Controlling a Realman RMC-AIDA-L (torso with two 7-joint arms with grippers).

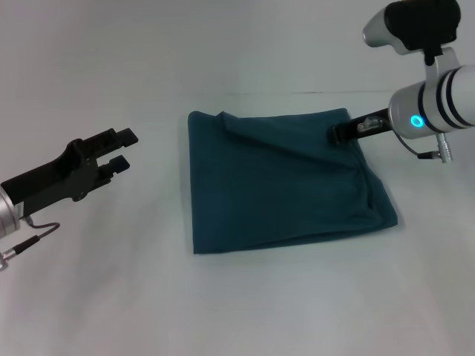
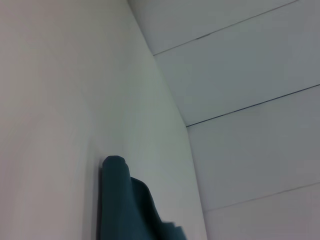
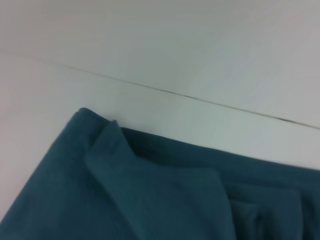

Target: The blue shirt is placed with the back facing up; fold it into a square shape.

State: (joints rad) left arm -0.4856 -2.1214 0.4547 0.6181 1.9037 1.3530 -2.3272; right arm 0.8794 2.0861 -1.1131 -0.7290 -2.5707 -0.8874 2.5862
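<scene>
While the left gripper point(image 1: 122, 149) hangs open, one blue shirt point(image 1: 282, 182) lies folded.
Only the head view shows the right gripper point(image 1: 340, 134) at its far corner; grip unclear.

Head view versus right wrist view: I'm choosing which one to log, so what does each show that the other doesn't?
Only the head view shows the whole folded blue shirt, the left gripper off to its left with jaws open, and the right gripper at the shirt's far right corner. Only the right wrist view shows the layered folds at the far edge close up. Both show the shirt on the white table.
</scene>
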